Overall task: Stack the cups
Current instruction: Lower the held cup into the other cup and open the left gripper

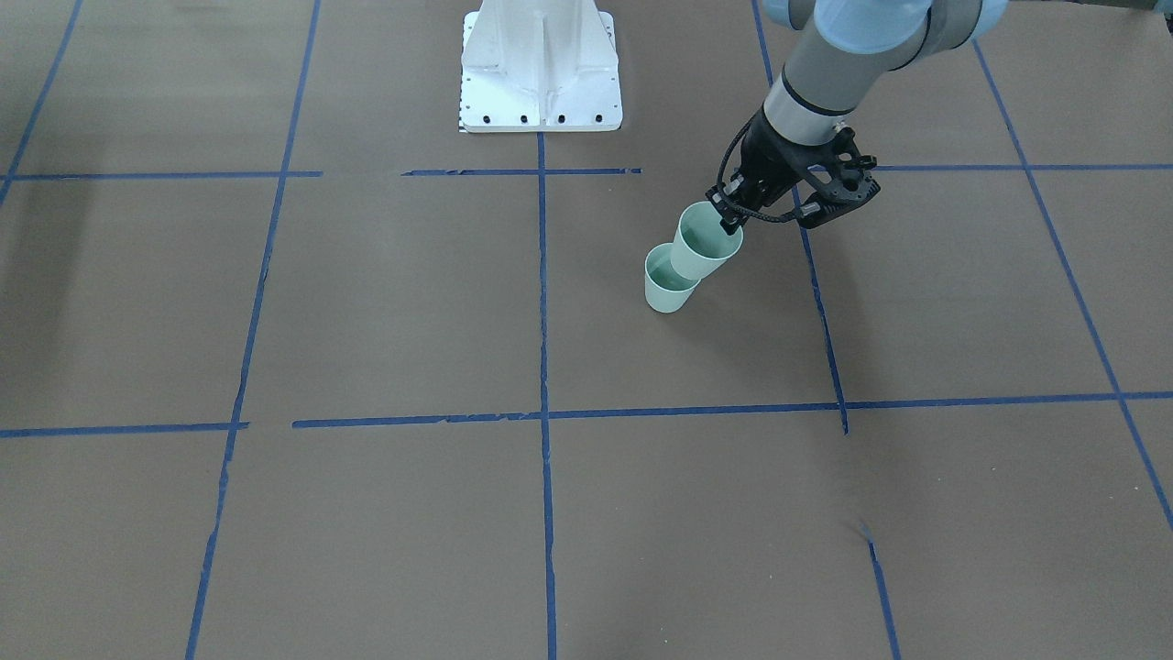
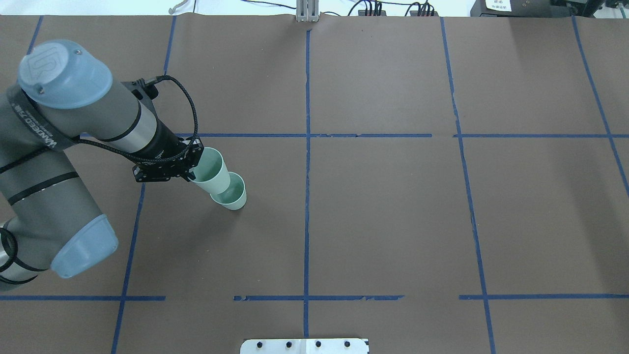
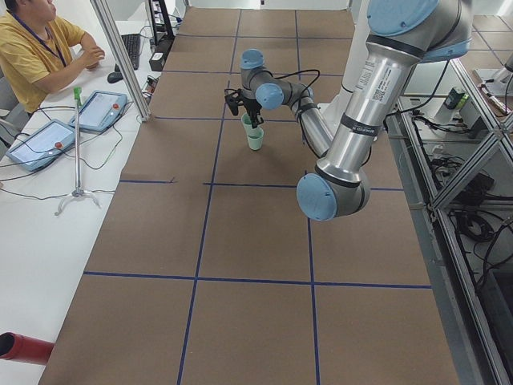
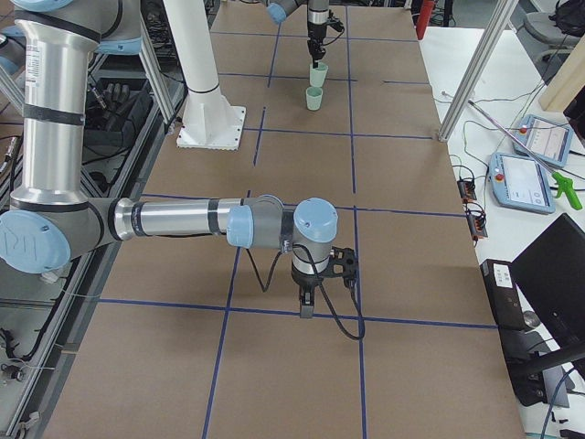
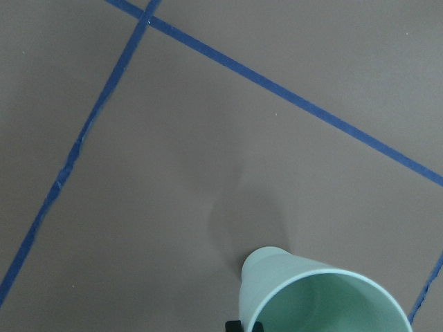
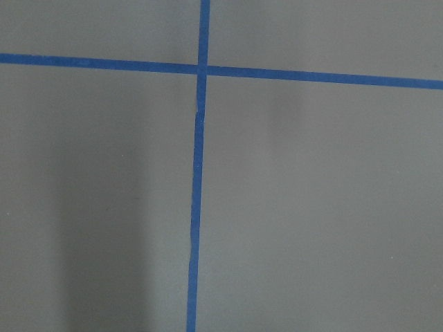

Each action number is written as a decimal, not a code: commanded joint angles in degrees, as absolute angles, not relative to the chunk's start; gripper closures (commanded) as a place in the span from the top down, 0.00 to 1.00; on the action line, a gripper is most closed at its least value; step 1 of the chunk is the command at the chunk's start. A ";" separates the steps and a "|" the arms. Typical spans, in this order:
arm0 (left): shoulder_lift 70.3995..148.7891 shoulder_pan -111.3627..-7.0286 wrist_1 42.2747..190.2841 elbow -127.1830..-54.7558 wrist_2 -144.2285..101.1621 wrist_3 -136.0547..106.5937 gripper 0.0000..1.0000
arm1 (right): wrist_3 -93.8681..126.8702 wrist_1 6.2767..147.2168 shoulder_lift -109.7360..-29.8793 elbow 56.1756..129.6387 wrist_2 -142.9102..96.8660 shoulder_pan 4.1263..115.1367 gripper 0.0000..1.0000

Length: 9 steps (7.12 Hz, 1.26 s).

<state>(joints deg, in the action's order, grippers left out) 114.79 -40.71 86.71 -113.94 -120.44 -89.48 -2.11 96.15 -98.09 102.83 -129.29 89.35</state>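
My left gripper point(image 1: 727, 213) is shut on the rim of one pale mint-green cup point(image 1: 704, 243) and holds it tilted in the air. The second cup point(image 1: 669, 284) stands upright on the brown table, just below and beside the held one. In the overhead view the held cup point(image 2: 210, 172) overlaps the standing cup point(image 2: 232, 195). In the exterior right view the held cup point(image 4: 317, 75) hangs slightly above the standing cup point(image 4: 313, 99). The left wrist view shows the held cup point(image 5: 318, 301) only. My right gripper point(image 4: 306, 306) hovers low over the table far from the cups; I cannot tell if it is open.
The table is brown paper with a blue tape grid point(image 2: 307, 196). The robot's white base plate point(image 1: 541, 82) stands at the table's edge. An operator point(image 3: 40, 48) sits past the table's far side with tablets point(image 3: 48, 140).
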 commanded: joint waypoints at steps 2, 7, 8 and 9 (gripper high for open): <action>115.49 -39.47 86.84 -113.20 -119.97 -89.82 0.00 | -2.11 96.15 -98.09 102.83 -129.29 89.30 1.00; 116.10 -39.55 87.01 -113.11 -120.06 -89.82 1.00 | -2.11 96.15 -98.09 102.83 -129.29 89.30 1.00; 115.58 -39.90 87.10 -113.64 -120.41 -89.13 1.00 | -2.11 96.15 -98.09 102.83 -129.29 89.30 1.00; 114.18 -40.60 88.14 -113.73 -120.32 -87.21 1.00 | -2.11 96.15 -98.09 102.83 -129.29 89.30 1.00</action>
<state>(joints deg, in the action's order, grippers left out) 115.39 -39.96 87.31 -113.47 -120.27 -88.86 -2.11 96.15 -98.09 102.83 -129.29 89.31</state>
